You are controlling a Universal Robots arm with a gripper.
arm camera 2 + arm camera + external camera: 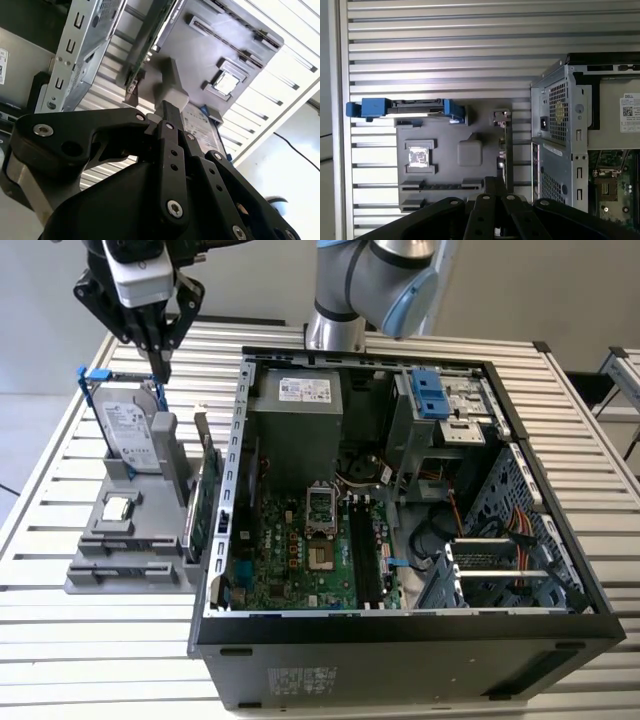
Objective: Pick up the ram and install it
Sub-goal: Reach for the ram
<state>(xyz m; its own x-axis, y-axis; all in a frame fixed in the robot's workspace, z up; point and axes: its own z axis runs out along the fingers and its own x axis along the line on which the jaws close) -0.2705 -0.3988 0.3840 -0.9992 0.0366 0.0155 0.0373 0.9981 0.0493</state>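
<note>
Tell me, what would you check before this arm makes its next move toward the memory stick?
1. Gripper empty: ok, it holds nothing.
2. Jaws open for a grasp: not ok, they are shut.
3. Ram available: ok, it sits on edge in the gray holder.
4. Gripper lined up over the ram: cannot tell; it hangs high above the holder.
5. Memory slots free: ok, they look empty.
6. Computer case open: ok, its side is off.
</note>
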